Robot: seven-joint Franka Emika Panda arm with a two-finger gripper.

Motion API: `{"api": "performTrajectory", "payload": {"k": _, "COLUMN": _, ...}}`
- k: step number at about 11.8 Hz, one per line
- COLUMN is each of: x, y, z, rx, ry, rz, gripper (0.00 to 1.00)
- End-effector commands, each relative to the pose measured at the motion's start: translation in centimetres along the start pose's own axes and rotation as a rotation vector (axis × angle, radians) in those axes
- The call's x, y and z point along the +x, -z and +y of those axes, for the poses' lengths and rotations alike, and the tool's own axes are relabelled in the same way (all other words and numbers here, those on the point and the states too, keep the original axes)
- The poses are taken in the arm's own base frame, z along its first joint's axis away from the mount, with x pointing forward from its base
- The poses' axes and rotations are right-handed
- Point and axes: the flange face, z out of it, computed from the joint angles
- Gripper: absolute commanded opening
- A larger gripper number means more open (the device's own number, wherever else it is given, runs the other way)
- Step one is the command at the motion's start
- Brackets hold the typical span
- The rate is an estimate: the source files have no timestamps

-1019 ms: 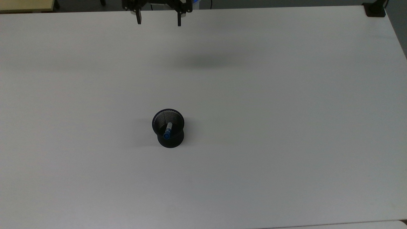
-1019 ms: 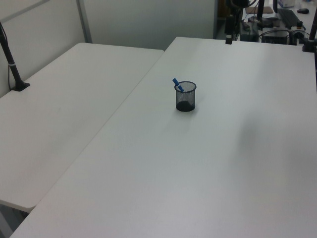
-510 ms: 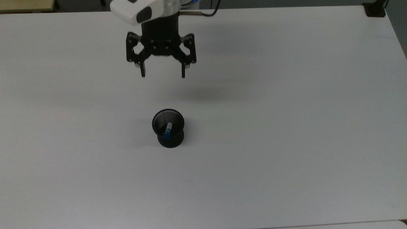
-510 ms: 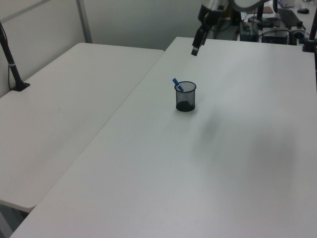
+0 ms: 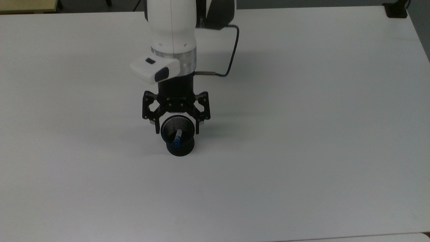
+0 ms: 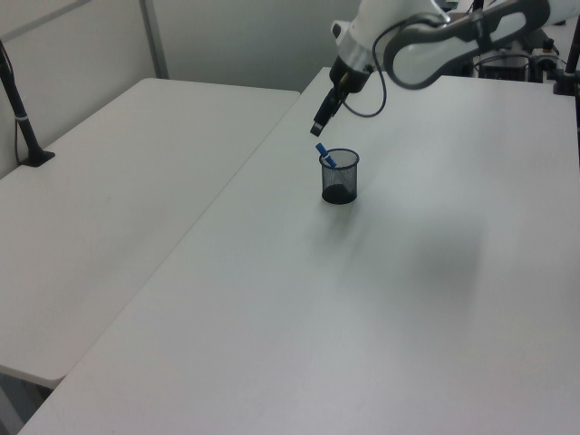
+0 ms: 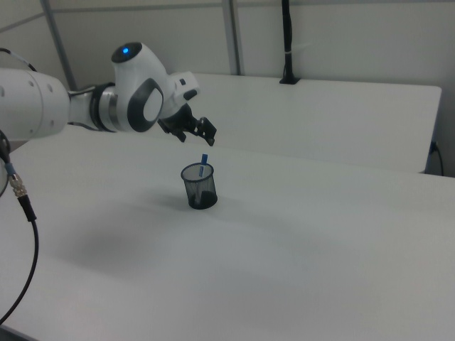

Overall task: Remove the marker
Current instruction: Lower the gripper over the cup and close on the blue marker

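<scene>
Marker (image 5: 177,137) lower part is hidden in cup (image 5: 180,148); it leans, blue end up. End effector (image 5: 177,129) wide open, holds nothing, above the cup.

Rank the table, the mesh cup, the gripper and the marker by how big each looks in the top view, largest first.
1. The table, by far.
2. The gripper, its open fingers spanning wider than the cup; it is raised nearer the camera, so this rank is unsure.
3. The mesh cup.
4. The marker, standing inside the cup.
</scene>
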Motion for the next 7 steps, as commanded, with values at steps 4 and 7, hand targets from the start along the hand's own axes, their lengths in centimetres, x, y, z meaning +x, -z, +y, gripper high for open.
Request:
{"api": "performTrajectory", "payload": {"k": 4, "x": -1.6, "y": -5.0, "z": -1.0, "rx": -0.042, "ry": 0.064, "rz": -0.013, "gripper": 0.62}}
{"api": "performTrajectory", "payload": {"k": 7, "x": -1.8, "y": -5.4, "z": -1.0, "rx": -0.041, "ry": 0.063, "rz": -0.019, "gripper": 0.28}}
